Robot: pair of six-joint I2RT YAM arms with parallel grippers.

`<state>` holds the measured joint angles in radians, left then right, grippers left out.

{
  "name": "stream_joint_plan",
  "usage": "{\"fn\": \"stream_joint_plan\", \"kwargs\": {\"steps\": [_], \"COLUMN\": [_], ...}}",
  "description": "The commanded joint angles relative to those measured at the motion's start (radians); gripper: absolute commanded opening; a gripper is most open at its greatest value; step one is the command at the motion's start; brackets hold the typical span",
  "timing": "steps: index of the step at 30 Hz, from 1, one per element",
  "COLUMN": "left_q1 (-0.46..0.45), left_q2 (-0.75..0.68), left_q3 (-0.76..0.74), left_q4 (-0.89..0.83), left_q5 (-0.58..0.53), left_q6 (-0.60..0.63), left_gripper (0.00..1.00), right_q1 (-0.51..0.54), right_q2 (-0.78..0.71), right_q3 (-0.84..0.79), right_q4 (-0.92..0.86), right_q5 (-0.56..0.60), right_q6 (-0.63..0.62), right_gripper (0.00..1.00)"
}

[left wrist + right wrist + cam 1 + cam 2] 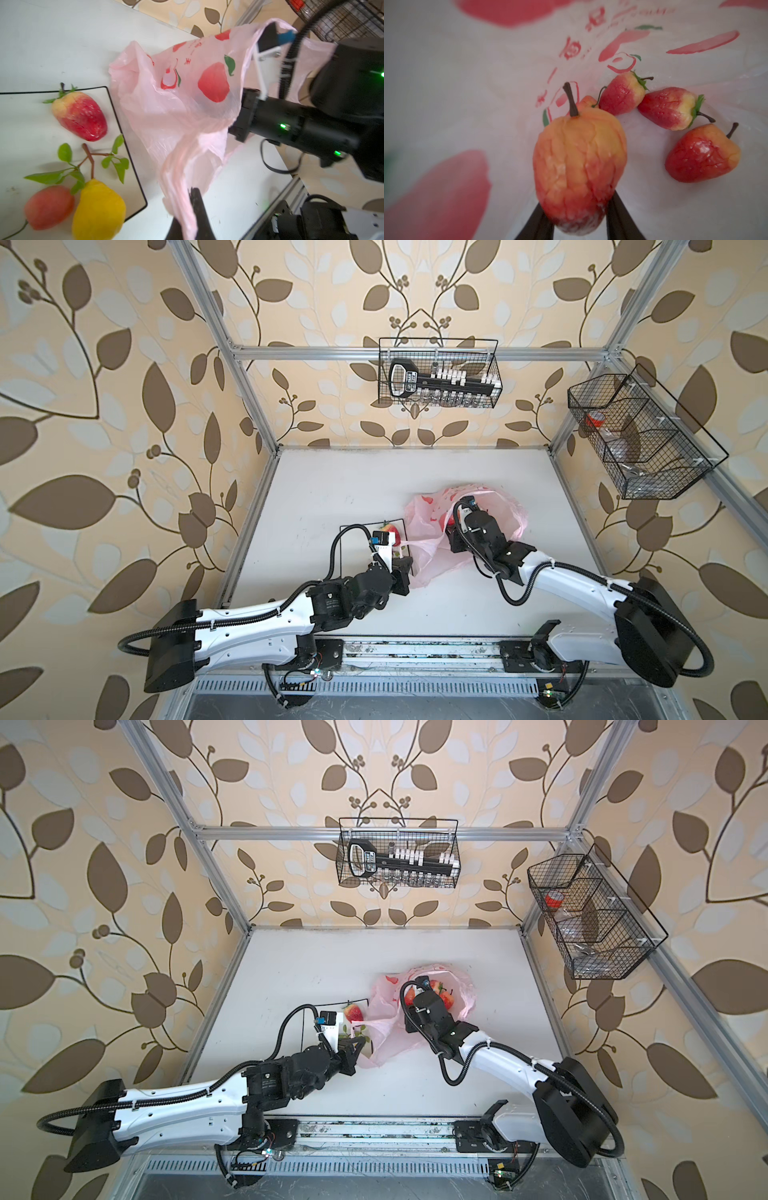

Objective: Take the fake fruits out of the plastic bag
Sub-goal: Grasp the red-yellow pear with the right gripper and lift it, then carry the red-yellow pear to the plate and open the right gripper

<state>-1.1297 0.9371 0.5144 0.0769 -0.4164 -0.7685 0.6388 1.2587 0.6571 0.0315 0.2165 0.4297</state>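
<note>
**One peach in the jaws, four more fruits in the bag**

We see the right gripper (577, 199) deep inside the plastic bag (187, 108), its jaws pressed against the lower sides of an orange-red peach (579, 158). The left gripper (188, 209) is pinched tight on a handle loop (180, 166), which lifts that side of the mouth. The bag lies on the white table (332, 497), just beside the plate (122, 124).

We judge the fake fruits to be light, hollow and glossy, so a glancing squeeze will likely let them slip. The peach's wrinkled skin suggests a shell that dents. We would grip across the broad belly and never by the thin stem. A hold as low as this one may let the fruit squirt forward. The bag is limp, thin film that sags and clings, so the loop is the sensible place to hold it.

In the bag we count five:
- the gripped peach
- two loose strawberries (668, 108)
- a loose peach like the gripped one
- a small orange fruit (586, 101), half hidden behind the peach

On the plate we count three:
- a lone strawberry (81, 118)
- a third peach (47, 207)
- a yellow pear (97, 209)

There is one bag and one plate.
</note>
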Motion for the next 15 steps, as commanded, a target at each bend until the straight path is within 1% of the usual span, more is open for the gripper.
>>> {"fn": "stream_joint_plan", "kwargs": {"steps": [1,8,15], "left_q1": [0.072,0.204,0.307], "left_q2": [-0.006,-0.012,0.051], "left_q3": [0.072,0.14,0.153], "left_q4": [0.012,-0.021,0.008], "left_q5": [0.066,0.136,0.233], "left_q6": [0.013,0.091,0.104], "left_gripper": [0.0,0.0,0.0], "right_q1": [-0.004,-0.004,-0.002], "right_q2": [-0.063,-0.165,-0.282], "right_q3": [-0.034,-0.065,-0.078], "right_q4": [-0.033,-0.102,-0.164], "right_q5": [-0.058,-0.095,-0.167], "right_q6": [0.038,0.084,0.081], "right_gripper": [0.34,0.33,0.32]}}
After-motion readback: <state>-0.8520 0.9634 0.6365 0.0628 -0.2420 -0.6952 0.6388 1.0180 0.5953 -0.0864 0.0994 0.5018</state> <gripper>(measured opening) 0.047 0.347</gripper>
